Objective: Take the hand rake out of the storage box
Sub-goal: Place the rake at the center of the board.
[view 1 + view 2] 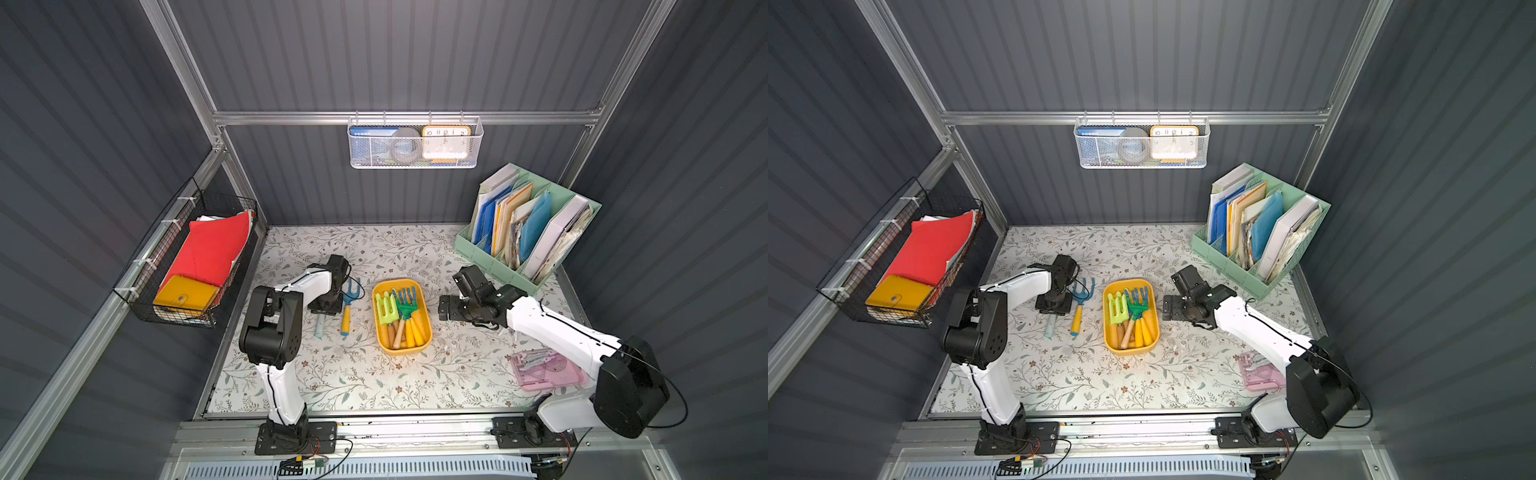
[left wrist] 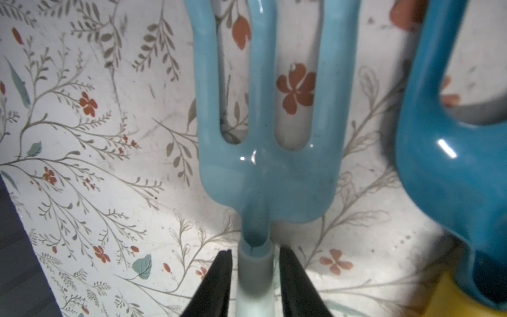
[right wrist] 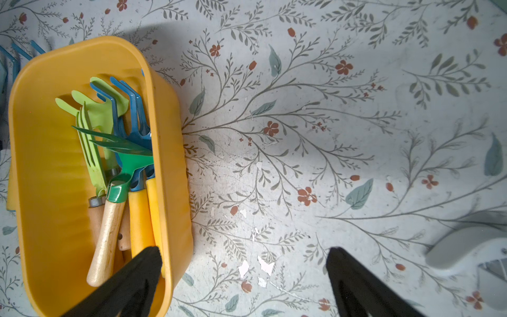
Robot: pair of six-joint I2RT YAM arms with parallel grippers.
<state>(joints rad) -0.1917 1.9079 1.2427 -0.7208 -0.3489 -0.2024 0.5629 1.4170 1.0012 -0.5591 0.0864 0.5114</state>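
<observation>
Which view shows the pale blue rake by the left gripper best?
The left wrist view: the pale blue rake fills it, tines and neck sharp, the left gripper open astride its handle. In both top views only its handle shows past the arm. The right wrist view does not clearly show it.

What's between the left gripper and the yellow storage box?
A blue rake with a yellow handle lies there, seen in both top views.
</observation>
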